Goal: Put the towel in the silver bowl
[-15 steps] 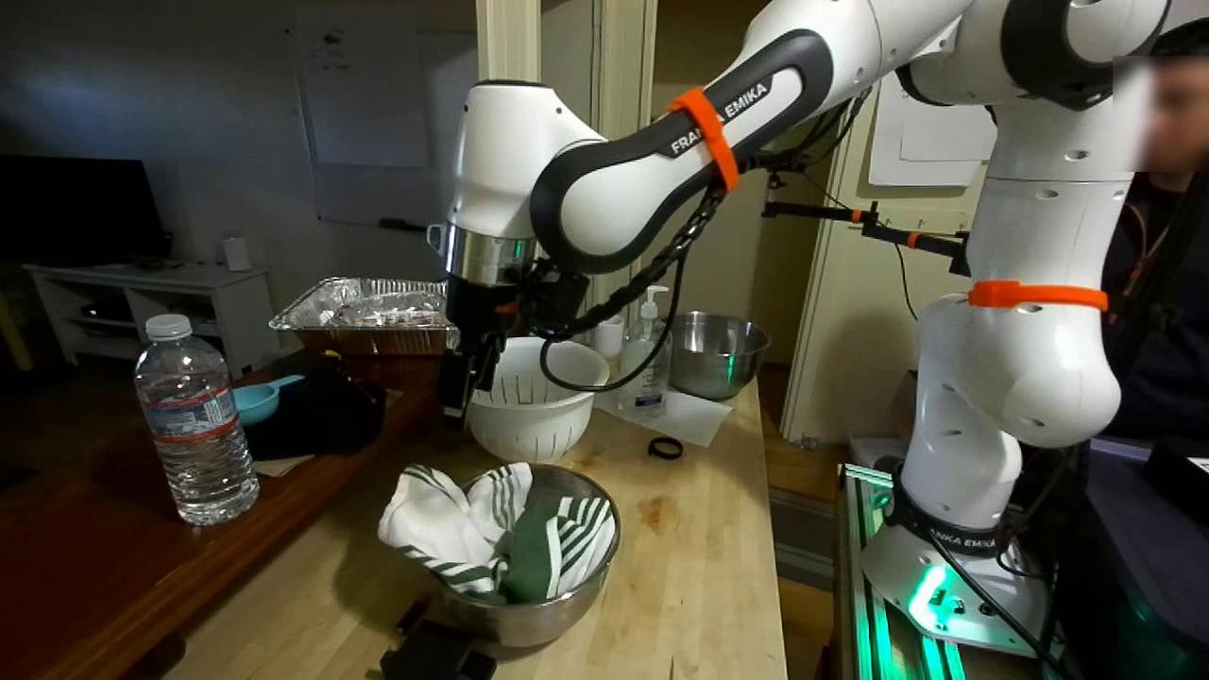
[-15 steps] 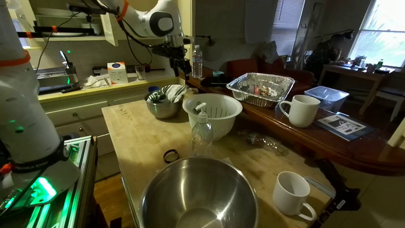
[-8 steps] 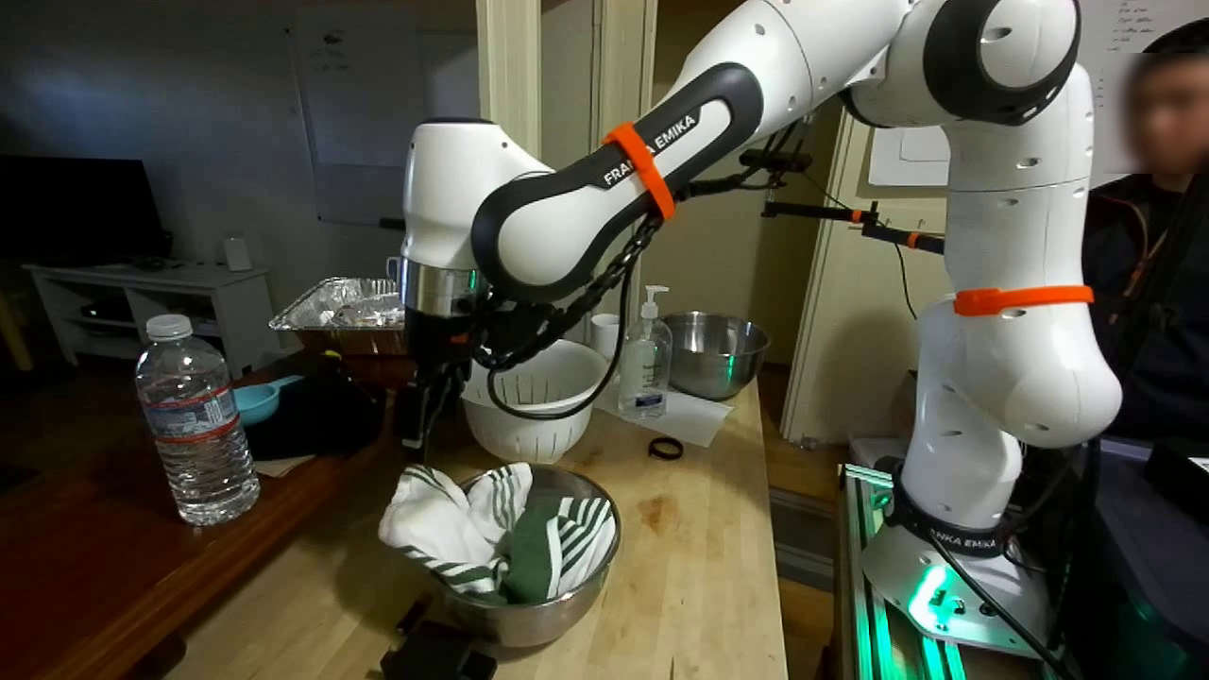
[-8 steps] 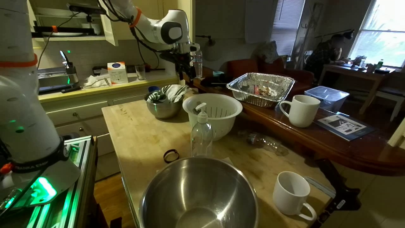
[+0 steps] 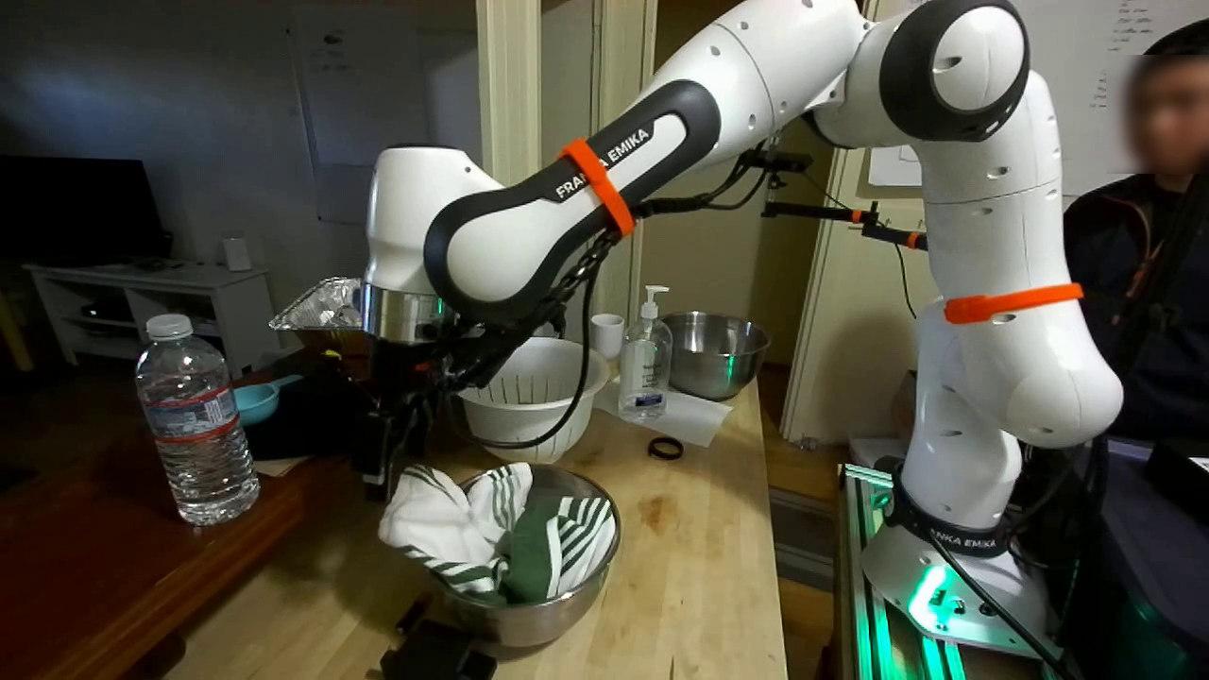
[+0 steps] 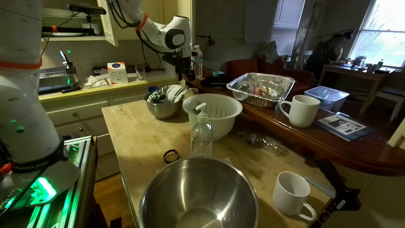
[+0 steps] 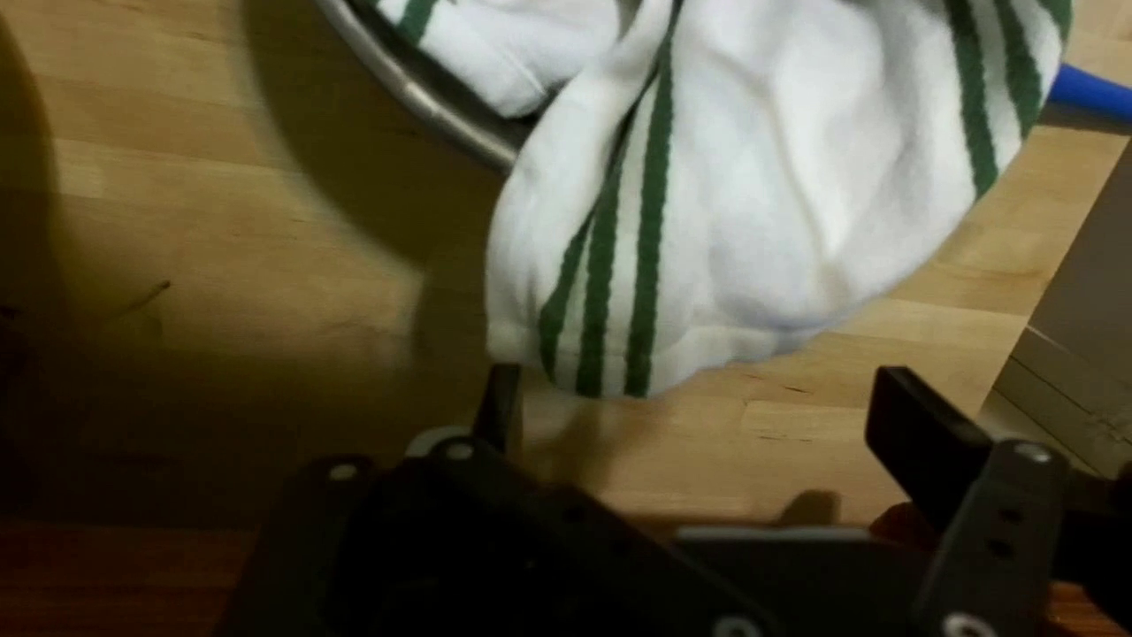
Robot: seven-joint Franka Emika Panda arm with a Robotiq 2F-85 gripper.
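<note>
White cotton-like cloth striped in dark green, the towel (image 7: 778,168) lies bunched in a silver bowl (image 5: 557,616), a fold hanging over the rim just ahead of the claw (image 7: 699,380). The claw's jaws stand apart and hold nothing; I cannot tell whether one brushes the hem. Closing too soon would likely pinch only that edge, which could slip free. Pushing farther forward might drive one jaw into the rim, tipping or sliding the bowl on the desk (image 5: 699,548); a lift with cloth caught there could drag it too. Past the towel from the claw, a blue thing (image 7: 1095,93) may get nudged. Near the claw, the white colander (image 5: 534,416) could be knocked by a sideways swing. Well away from it stands a second silver bowl (image 6: 199,193); confusing the two would misplace the towel.
</note>
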